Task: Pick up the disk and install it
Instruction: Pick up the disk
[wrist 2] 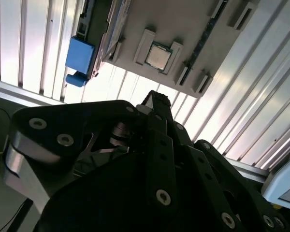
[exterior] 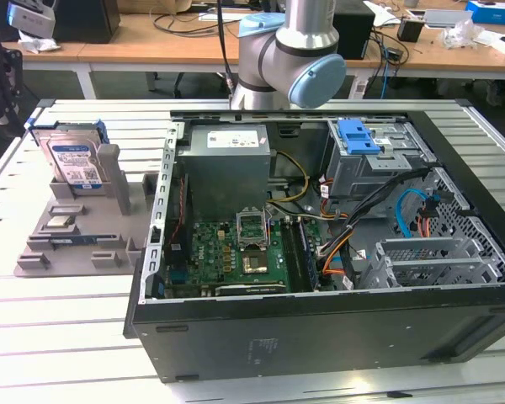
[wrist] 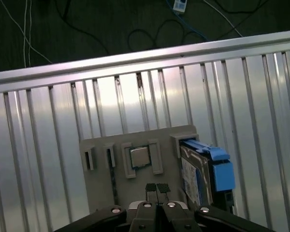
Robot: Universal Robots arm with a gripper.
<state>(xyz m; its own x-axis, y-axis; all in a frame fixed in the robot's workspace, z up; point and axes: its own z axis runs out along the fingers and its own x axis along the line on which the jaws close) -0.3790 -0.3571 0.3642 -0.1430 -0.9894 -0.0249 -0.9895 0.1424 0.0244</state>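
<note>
a slatted aluminium table (exterior: 59,303) carries everything; an open black computer case (exterior: 320,337) lies on its side over the table's middle and towards the edge on the exterior view's right, its inside facing up; the grey and blue robot arm (exterior: 286,42) rises behind the case at the table's far edge; inside the case a grey power supply (exterior: 227,168) sits against the far wall, a green motherboard (exterior: 236,252) lies in front of it, and a grey metal drive cage (exterior: 353,172) stands in the far corner on the exterior view's right, with a blue plastic clip (exterior: 358,136) on top of it; a flat grey fixture plate (exterior: 34,261) rests on the table between the case and the table's edge on the exterior view's left; the disk (exterior: 74,156) stands upright on its edge in a slot at the plate's far end, label facing out, blue bracket around it, well apart from the case and not yet picked up; in the first wrist view the gripper (wrist: 157,188) hangs above the plate, its two black fingertips (wrist: 151,187) pressed together with nothing between them; it is near the disk's labelled face but apart from it; a small square processor chip (wrist: 139,156) lies flat in a pocket of the plate, just beside the disk and well below the fingertips.
</note>
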